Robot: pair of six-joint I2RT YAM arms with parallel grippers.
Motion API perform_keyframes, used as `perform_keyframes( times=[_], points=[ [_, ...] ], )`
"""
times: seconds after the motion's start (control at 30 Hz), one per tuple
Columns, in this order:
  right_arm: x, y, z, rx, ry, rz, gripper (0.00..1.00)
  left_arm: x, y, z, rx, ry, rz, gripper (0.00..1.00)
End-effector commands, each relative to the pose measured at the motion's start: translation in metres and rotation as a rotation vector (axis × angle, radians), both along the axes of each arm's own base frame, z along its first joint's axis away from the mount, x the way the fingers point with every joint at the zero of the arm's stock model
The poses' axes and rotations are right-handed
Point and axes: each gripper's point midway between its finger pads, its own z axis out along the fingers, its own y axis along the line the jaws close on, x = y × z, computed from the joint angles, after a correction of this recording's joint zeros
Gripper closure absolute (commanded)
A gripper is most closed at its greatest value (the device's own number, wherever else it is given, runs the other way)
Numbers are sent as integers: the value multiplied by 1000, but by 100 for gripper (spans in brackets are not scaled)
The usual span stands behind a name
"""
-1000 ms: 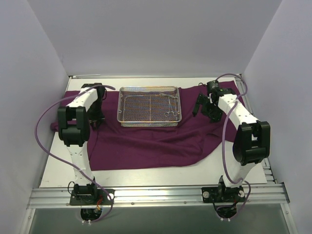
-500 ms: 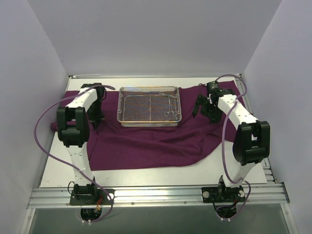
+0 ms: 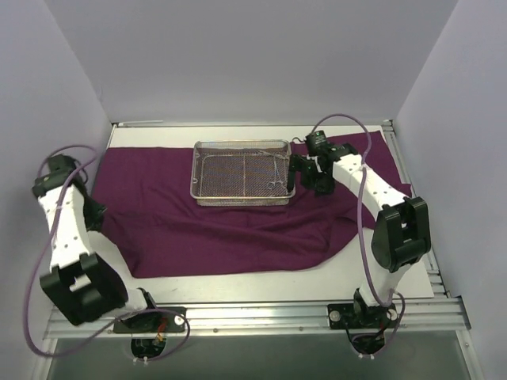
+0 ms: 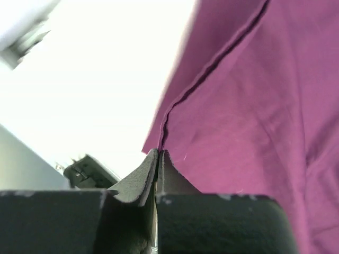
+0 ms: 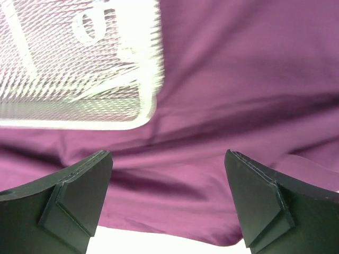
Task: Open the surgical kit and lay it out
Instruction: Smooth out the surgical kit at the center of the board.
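Note:
The dark purple cloth (image 3: 238,229) lies spread over the table, with its near right part still rumpled. The silver wire-mesh tray (image 3: 207,171) stands on it at the back centre, with thin metal instruments (image 3: 275,172) in its right half. My left gripper (image 3: 95,215) is at the cloth's left edge. In the left wrist view its jaws (image 4: 158,151) are shut, with the cloth's corner (image 4: 243,106) at their tips. My right gripper (image 3: 305,176) is open just right of the tray. In the right wrist view it (image 5: 167,153) hangs over cloth (image 5: 238,79), with the tray's corner (image 5: 79,69) at upper left.
White walls close in the table on the left, back and right. A bare white strip of table (image 3: 261,285) runs along the front, before the aluminium rail (image 3: 253,317) that carries both arm bases. Purple cables loop from both arms.
My left arm has swung from beside the tray out to the table's left edge, and the cloth's left part now lies flatter. My right gripper has moved left, up to the tray's right side.

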Motion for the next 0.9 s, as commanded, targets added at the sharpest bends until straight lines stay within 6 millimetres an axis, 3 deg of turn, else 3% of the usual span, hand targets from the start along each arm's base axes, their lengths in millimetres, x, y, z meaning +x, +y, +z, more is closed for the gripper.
perform_keyframes(
  times=[0.0, 0.07, 0.17, 0.33, 0.4, 0.43, 0.5, 0.53, 0.57, 0.63, 0.7, 0.73, 0.83, 0.87],
  points=[
    [-5, 25, 27, 30, -72, 100, 9, -45, -7, 18, -89, -100, 50, 98],
    [-12, 37, 26, 50, -68, 138, 9, -71, -6, 25, -73, -117, 100, 98],
    [-19, 45, 30, 74, -71, 155, 9, -88, -9, 37, -24, -129, 151, 92],
    [-29, 33, 54, 49, -107, 135, 9, -116, 24, 60, 143, -51, 340, 82],
    [-34, 25, 62, 26, -112, 122, 8, -122, 29, 65, 162, -40, 393, 72],
    [-36, 21, 70, 23, -128, 116, 8, -124, 32, 66, 176, -33, 412, 45],
    [-42, 14, 73, 16, -123, 106, 8, -131, 37, 64, 180, -8, 476, 11],
    [-44, 12, 76, 17, -125, 103, 8, -133, 36, 59, 168, 4, 488, 6],
    [-47, 9, 76, 13, -115, 101, 8, -134, 36, 57, 156, 5, 498, 6],
    [-46, -3, 78, 13, -112, 79, 8, -129, 36, 57, 146, -22, 499, 6],
    [-44, -17, 77, 10, -107, 46, 8, -109, 35, 56, 98, -85, 429, 6],
    [-39, -33, 75, -10, -106, 1, 8, -97, 32, 57, 76, -108, 388, 6],
    [-32, -56, 68, -82, -93, -69, 8, -49, 22, 50, 16, -186, 232, 2],
    [-28, -78, 66, -124, -93, -135, 8, -24, 7, 53, 4, -220, 140, 0]
  ],
)
